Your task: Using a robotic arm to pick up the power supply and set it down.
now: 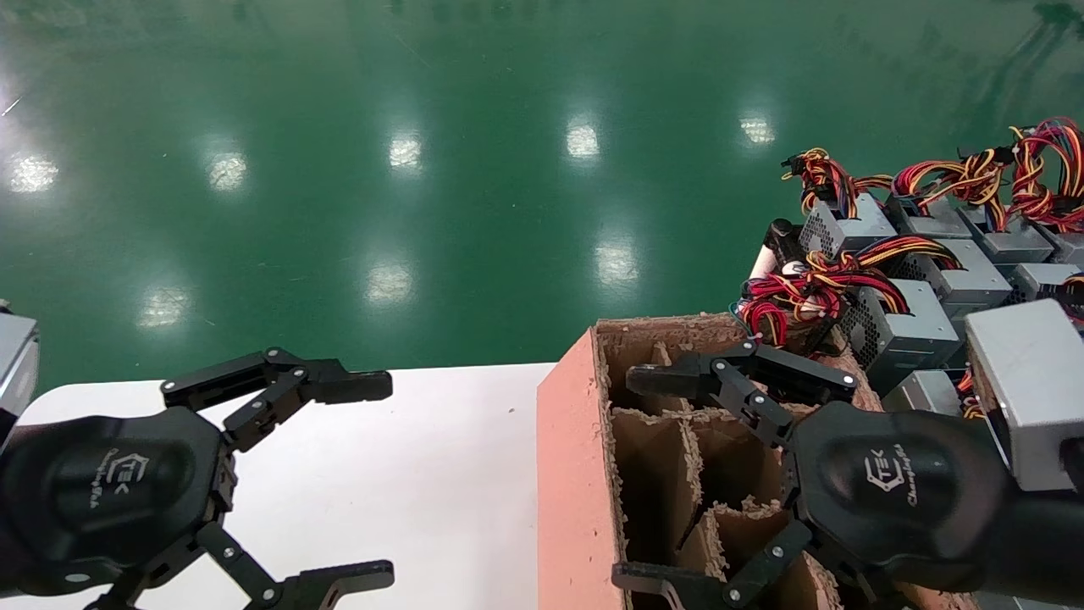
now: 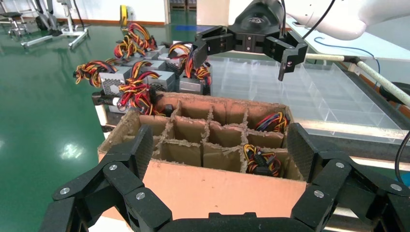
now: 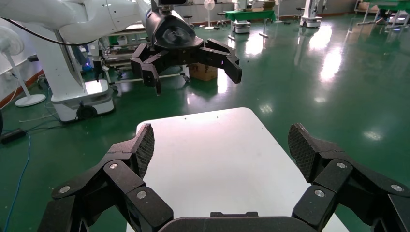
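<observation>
— Where's the right arm's glossy black gripper [image 1: 652,474] from where you stand?

— Hanging over the brown cardboard box with paper dividers [image 1: 566,474], fingers spread wide, nothing between them.

— And the power supply?

— The closest one, a small grey metal box with a perforated side [image 1: 898,326], sits just beyond the carton's far corner, to the right of the upper fingertip and apart from it. Its red, yellow and black wire bundle [image 1: 800,296] spills toward the carton's edge. More grey units [image 1: 974,254] are packed behind it.

— The other arm?

— The left black gripper [image 1: 385,483] hovers over the white tabletop [image 1: 406,474], also spread and empty, well apart from the carton.

— Anything already in the carton?

— Coloured wires [image 2: 258,159] show in two cells.
</observation>
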